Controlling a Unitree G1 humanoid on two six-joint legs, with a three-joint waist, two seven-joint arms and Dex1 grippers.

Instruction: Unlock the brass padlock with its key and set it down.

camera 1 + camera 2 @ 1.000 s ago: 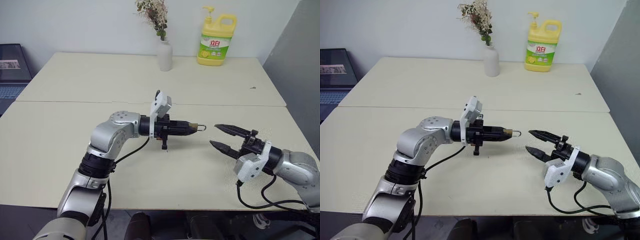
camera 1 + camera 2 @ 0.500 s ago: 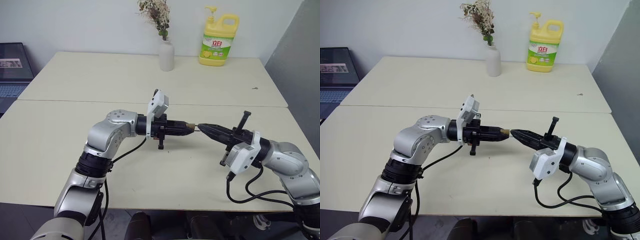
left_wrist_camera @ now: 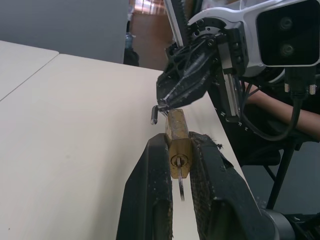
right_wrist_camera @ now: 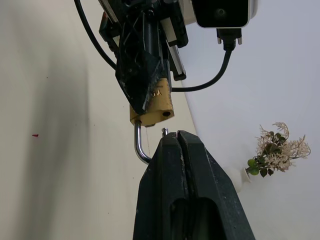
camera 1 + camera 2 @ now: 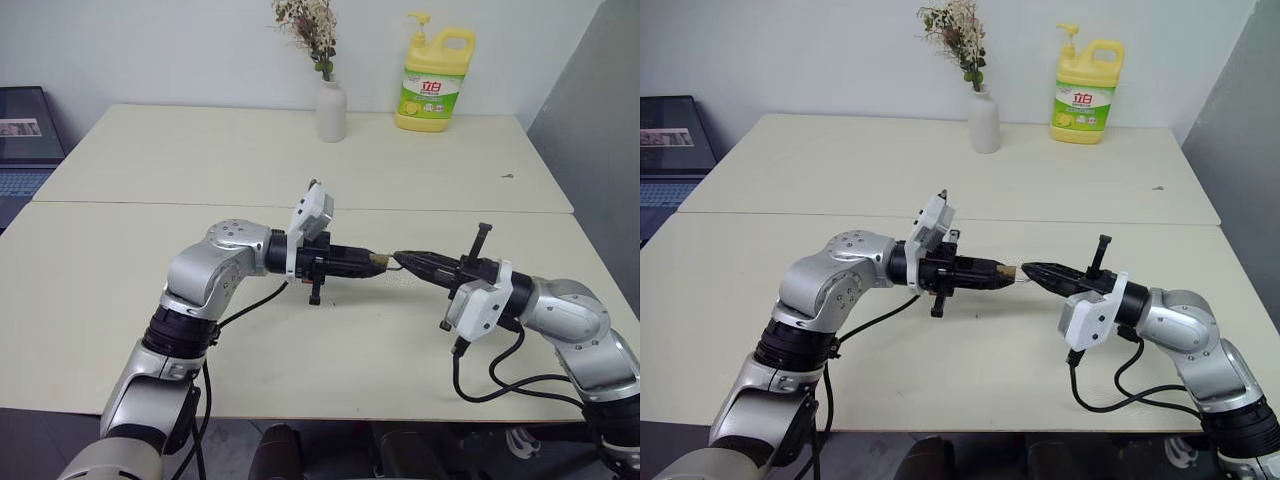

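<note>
L hand (image 3: 179,165) pinching brass padlock (image 3: 178,142); wrist cam: key (image 3: 180,186) in; R hand (image 4: 177,145) pressed on shackle (image 4: 140,145).

The right tool (image 5: 402,259) stood open and well apart from the brass padlock (image 5: 378,263) a second ago; its fingers have since closed together on the shackle (image 4: 141,146). The right arm has swung across toward the left tool (image 5: 372,263), so both tool tips now meet at the padlock above the tabletop (image 5: 330,340). The shackle's free end now stands clear of the body.

Golden brass padlock (image 3: 178,144) (silvery shackle), black fingers (image 3: 150,200), yellow bottle (image 5: 432,82)
</note>
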